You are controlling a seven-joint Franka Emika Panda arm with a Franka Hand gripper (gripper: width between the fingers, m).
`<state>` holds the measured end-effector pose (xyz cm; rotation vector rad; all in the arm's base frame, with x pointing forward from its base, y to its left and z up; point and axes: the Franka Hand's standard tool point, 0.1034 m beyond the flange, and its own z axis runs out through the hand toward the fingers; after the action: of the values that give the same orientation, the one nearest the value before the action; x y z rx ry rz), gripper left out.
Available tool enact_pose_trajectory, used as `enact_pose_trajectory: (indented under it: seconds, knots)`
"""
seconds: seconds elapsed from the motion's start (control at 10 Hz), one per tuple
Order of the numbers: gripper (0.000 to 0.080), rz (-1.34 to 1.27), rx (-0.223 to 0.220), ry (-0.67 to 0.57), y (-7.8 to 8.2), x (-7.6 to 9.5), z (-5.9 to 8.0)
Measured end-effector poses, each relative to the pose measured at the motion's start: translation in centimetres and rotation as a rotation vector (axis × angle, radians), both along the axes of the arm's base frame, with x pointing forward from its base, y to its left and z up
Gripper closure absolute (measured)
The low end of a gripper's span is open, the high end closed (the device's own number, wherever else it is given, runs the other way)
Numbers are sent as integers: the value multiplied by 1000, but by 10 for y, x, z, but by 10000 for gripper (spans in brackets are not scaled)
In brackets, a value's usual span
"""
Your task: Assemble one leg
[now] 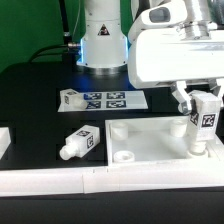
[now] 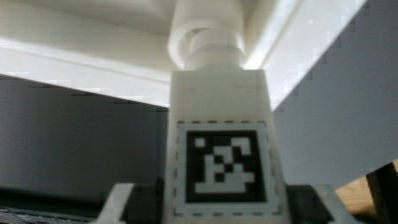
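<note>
My gripper [image 1: 204,118] is shut on a white leg [image 1: 205,122] with a black-and-white tag, holding it upright over the right near corner of the large white square panel [image 1: 150,142]. In the wrist view the leg [image 2: 221,130] fills the middle, its narrower round end [image 2: 210,45] pointing down at the panel's corner [image 2: 107,50]; the fingers [image 2: 128,205] press its sides. Whether the round end sits inside a socket is hidden. A second leg [image 1: 80,141] lies on its side left of the panel. A third leg [image 1: 71,97] lies by the marker board.
The marker board [image 1: 112,100] lies flat behind the panel, in front of the robot base [image 1: 100,45]. A white block [image 1: 3,140] stands at the exterior view's left edge. A white rail [image 1: 100,180] runs along the front of the table.
</note>
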<state>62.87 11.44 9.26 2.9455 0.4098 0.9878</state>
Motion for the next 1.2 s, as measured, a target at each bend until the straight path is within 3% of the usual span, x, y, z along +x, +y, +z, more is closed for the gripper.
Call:
enact_pose_trajectory:
  seconds: [0.4, 0.7, 1.2]
  knots:
    - [512, 5, -2, -4, 2, 0, -1]
    - [512, 8, -6, 19, 3, -5, -13]
    - [512, 8, -6, 17, 3, -4, -14]
